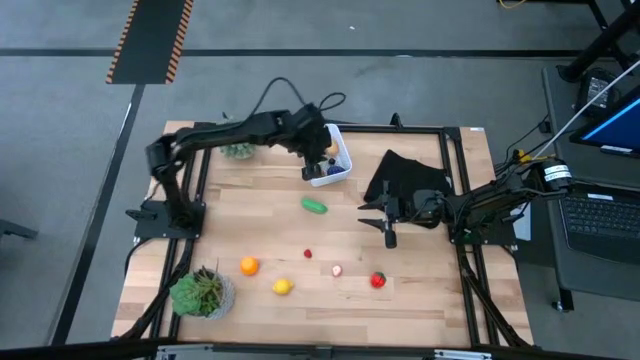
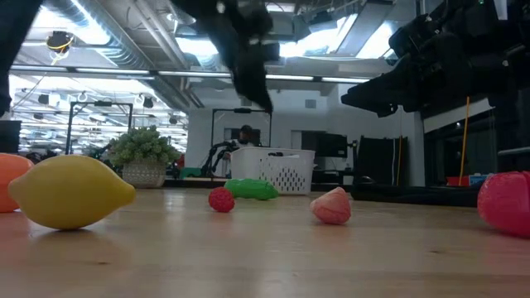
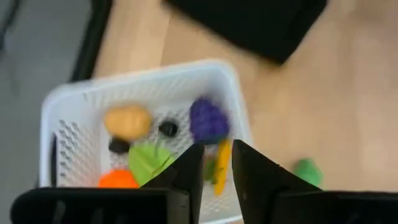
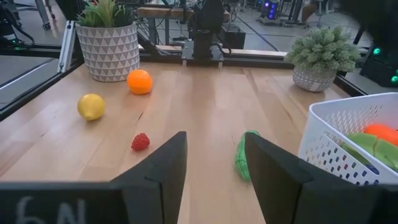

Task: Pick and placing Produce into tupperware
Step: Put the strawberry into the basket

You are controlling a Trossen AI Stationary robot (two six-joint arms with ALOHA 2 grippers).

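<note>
While left gripper (image 3: 214, 171) hovers narrow-gapped over tupperware (image 3: 74, 102), its fingers frame yellow produce (image 3: 221, 167).

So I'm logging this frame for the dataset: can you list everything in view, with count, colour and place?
tub: one, white, far side of the table, holding several produce pieces, purple, tan, orange, green
cucumber: one, green, just in front of the tub
orange: one, orange, near-left
lemon: one, yellow, beside the orange
small berry: one, red, mid-table
pink piece: one, near centre
red fruit: one, near-right
potted plants: two, green, near-left corner and far-left
cloth: one, black, right of the tub
left gripper: over the tub, open
right gripper: beside the cloth, open
</note>
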